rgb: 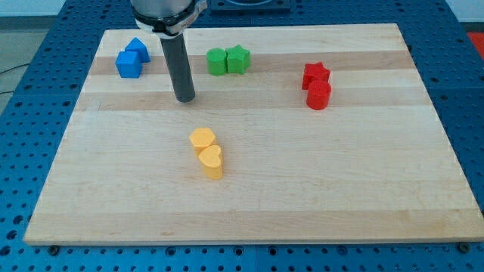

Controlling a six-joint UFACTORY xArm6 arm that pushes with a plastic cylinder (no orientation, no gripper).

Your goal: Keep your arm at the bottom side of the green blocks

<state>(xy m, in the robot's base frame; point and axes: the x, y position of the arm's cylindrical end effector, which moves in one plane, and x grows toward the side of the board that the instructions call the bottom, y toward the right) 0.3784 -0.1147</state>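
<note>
End effector tip (184, 99) lower-left of green blocks (228, 60); path unobstructed.

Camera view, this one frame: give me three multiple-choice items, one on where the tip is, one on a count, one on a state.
1. Where is my tip relative to the two green blocks?
A. Below them and toward the view's left
B. Above them
C. To their right, by the red blocks

2. How many blocks lie on the wooden board?
A. Six
B. Eight
C. Ten

3. How do the two yellow blocks lie?
A. Far apart
B. Stacked one on the other
C. Side by side, touching

Key: 1 A, the tip ends lower in the view than the green pair and left of it, touching no block. 2 B, two blue, two green, two red, two yellow. 3 C, the yellow pair shows no gap between them.
</note>
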